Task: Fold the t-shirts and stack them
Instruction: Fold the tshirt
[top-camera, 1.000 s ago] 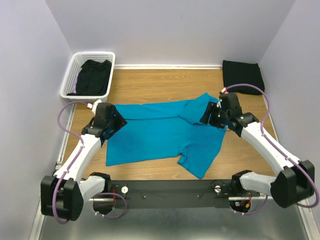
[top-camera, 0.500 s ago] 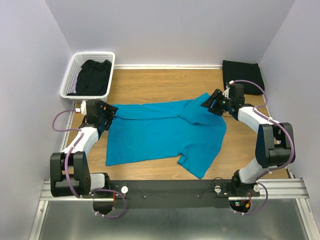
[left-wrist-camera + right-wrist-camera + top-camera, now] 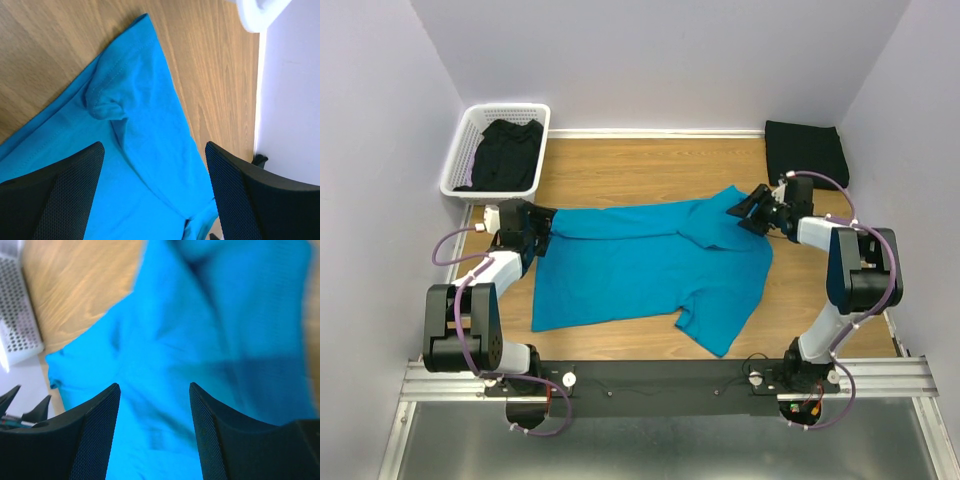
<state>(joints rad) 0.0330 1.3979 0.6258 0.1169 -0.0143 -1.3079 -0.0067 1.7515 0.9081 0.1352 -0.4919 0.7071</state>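
Observation:
A bright teal-blue t-shirt (image 3: 640, 265) lies spread on the wooden table, one sleeve pointing toward the front. My left gripper (image 3: 542, 226) hovers open over its left edge; the left wrist view shows a stitched hem with a small fold (image 3: 107, 102) beyond the gripper (image 3: 154, 147). My right gripper (image 3: 744, 208) stands open over the shirt's back right sleeve, and only teal cloth (image 3: 200, 315) shows between its fingers (image 3: 97, 430). A folded black t-shirt (image 3: 806, 150) rests at the back right. Another black t-shirt (image 3: 508, 152) lies in the basket.
A white lattice basket (image 3: 460, 160) stands at the back left corner; its corner (image 3: 260, 10) shows in the left wrist view. Walls close in the table on three sides. Bare wood (image 3: 640, 170) lies behind the teal shirt.
Both arms have reached out, elbows swinging away from their bases, and each gripper has shifted slightly toward the back. The left gripper's jaws have widened. The teal shirt has not moved.

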